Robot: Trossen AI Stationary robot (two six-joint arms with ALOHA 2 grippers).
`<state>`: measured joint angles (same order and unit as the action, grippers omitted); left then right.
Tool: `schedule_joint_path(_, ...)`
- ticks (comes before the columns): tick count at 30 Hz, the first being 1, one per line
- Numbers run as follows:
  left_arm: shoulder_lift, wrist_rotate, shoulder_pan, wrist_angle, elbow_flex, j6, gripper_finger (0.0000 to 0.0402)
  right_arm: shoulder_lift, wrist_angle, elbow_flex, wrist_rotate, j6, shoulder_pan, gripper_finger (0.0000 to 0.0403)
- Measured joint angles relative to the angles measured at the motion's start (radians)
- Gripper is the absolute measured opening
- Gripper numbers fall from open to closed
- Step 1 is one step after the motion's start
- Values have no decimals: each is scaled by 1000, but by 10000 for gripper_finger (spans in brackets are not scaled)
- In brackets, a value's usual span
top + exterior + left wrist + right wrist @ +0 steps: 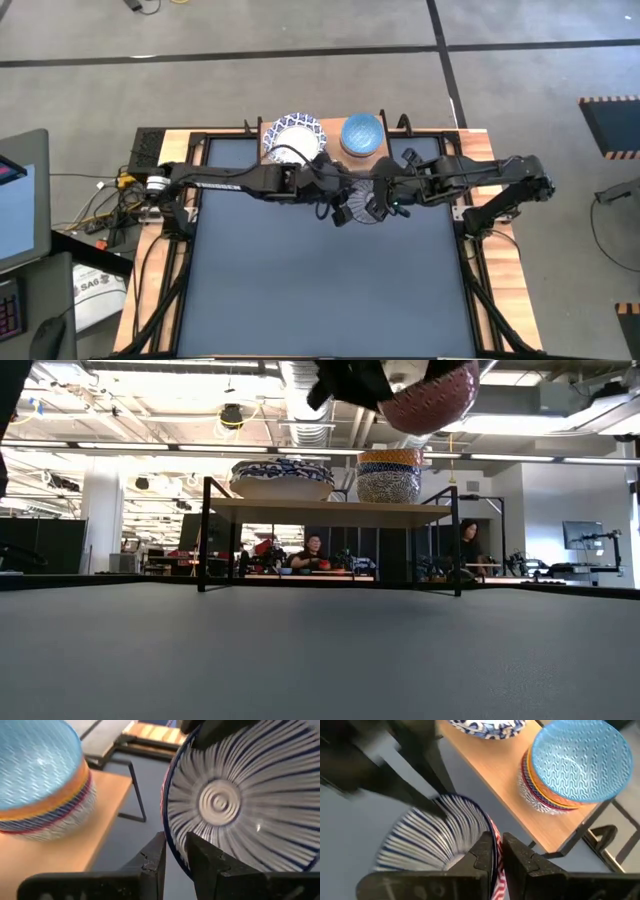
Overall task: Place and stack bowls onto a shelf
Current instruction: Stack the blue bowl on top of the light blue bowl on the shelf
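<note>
Both grippers, left (174, 857) and right (498, 851), pinch the striped bowl's (366, 203) rim, just before the shelf (330, 150); no readable labels.

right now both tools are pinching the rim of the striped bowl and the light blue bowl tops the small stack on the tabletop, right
Not quite: the light blue bowl tops a stack standing on the shelf, not the tabletop, as the right wrist view shows. The rest holds: left tool and right tool both pinch the striped bowl's rim.

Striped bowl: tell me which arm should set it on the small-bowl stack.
Right. Both grippers, left and right, pinch the striped bowl's rim, but the small-bowl stack sits at the shelf's right end, nearer the right arm.
</note>
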<state>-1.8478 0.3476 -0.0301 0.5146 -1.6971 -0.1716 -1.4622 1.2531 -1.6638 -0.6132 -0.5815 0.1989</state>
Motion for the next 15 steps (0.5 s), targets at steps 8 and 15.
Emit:
schedule_joint_path(8, -45, 29, -6, -18, 13, 12, 6, 6, -51, -10, 27, 87, 14, 23)
schedule_joint_path(15, -40, -26, -48, -47, 4, -40, 2, 5, -71, -9, 16, 141, 17, 26)
